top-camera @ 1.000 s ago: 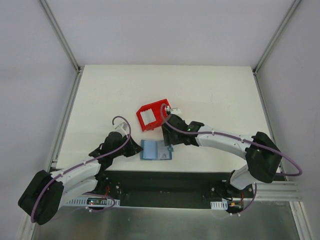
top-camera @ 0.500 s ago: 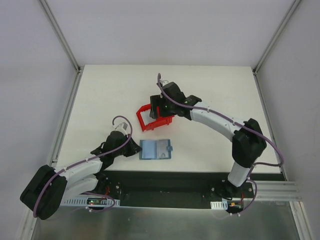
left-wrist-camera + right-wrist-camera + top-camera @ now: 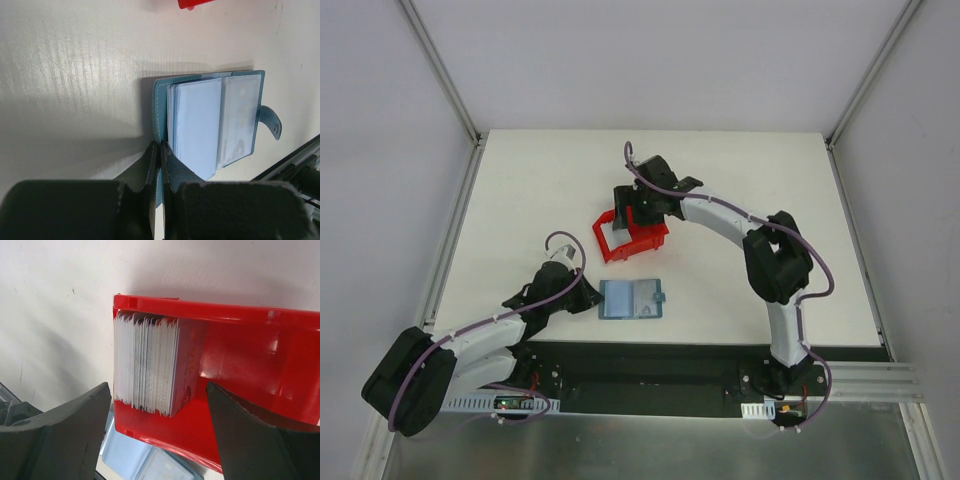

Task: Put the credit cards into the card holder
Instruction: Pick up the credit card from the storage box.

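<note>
at the near edge of the table [image 3: 740, 180], left of centre: card holder [image 3: 210, 125] lies open and flat, interior up, with its snap tab [image 3: 272, 122] sticking out on the side away from the left arm. left gripper [image 3: 160, 150] is pressed together on the edge of the holder's left cover, with only the teal cover between the fingers. pockets: a fan of pale blue leaves on the left half. the right half's clear pocket appears to hold one pale card, print too faint to read. the holder looks soft and floppy, so the pinch is probably what stops it sliding when a card is pushed in.

farther back, about mid-table: red bin [image 3: 225, 315] holds the credit cards [image 3: 147, 365] as a dense stack on edge, packed toward one end wall. the rest of the bin is bare. right gripper [image 3: 157, 390] is spread wide, one finger on each side of the stack, touching neither.

cards: thin, stiff, light, slick-faced, and likely to come up several at once. judgement: peel one off the exposed outer face and pinch its free edge.
</note>
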`<state>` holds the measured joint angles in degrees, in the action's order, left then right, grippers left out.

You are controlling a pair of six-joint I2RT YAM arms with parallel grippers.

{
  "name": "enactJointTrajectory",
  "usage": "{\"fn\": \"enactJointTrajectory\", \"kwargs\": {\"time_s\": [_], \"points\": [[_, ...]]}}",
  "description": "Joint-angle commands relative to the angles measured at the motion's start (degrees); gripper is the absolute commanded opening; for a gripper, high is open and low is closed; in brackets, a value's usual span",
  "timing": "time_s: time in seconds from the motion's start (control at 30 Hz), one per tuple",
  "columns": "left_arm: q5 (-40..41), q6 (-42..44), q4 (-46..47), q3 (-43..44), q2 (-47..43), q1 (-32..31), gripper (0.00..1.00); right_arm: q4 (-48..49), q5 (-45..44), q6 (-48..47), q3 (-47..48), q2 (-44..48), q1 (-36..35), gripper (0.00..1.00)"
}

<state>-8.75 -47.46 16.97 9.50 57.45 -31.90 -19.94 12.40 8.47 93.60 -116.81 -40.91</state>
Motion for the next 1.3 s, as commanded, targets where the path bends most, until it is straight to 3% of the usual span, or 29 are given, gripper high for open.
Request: {"fn": "enactJointTrajectory", "kwargs": {"time_s": [0.0, 0.67, 1.27], "points": [[0.7, 0.2, 0.5, 1.1, 0.8, -0.3, 0.0, 1.2, 4.6, 0.1, 2.9, -1.5, 0.7, 0.8], [0.3, 0.2, 0.6, 1.3, 1.3, -0.3, 0.0, 3.7, 12.5, 2.1, 4.7, -5.9, 1.7, 0.8], [-0.3, 0.2, 1.3, 1.7, 2.3, -0.3, 0.0, 5.2, 15.3, 3.0, 3.2, -3.3, 2.2, 0.68]]}}
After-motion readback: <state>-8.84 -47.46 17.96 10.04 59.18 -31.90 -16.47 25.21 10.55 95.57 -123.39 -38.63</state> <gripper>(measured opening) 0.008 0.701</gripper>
